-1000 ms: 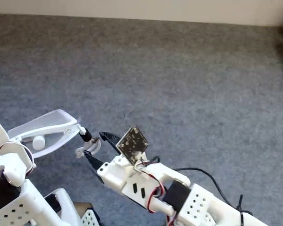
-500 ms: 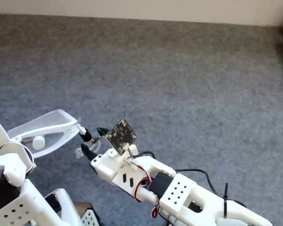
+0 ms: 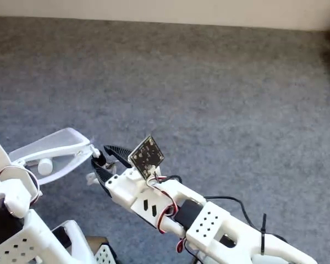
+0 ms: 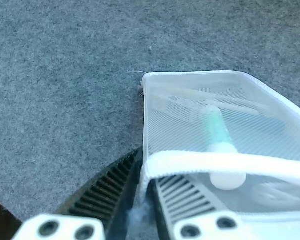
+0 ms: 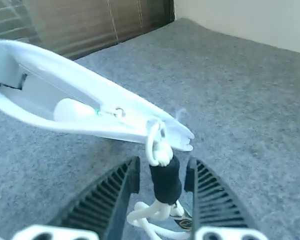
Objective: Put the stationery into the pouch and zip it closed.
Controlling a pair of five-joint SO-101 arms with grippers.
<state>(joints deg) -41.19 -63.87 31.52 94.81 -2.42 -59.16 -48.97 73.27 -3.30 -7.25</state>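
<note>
Advancing since a second ago, the right pincer (image 5: 162, 165) straddles the black cylindrical zipper pull (image 5: 165, 182), jaws narrowly apart. The left pincer (image 4: 147, 175) clamps the rim of the white mesh fabric pouch (image 4: 215, 115), held off the grey desk (image 3: 209, 82). It looks light and floppy; pinch the firm pull.

White, black and grey are carrying the scene.

The pouch (image 4: 250, 95) is showing translucent white mesh with fine parallel stripes and a solid white band along its rim. The tube (image 4: 217, 135) inside is showing white with a teal-green section. The zipper pull (image 5: 165, 182) is showing black, tied with a white cord (image 5: 154, 145). The left end effector (image 4: 146, 172) and right end effector (image 5: 163, 164) are showing black ribbed fingers on white bodies. The tabletop (image 3: 236, 82) is showing speckled grey. Red wires (image 3: 168, 217) are standing out against the white right arm.
</note>
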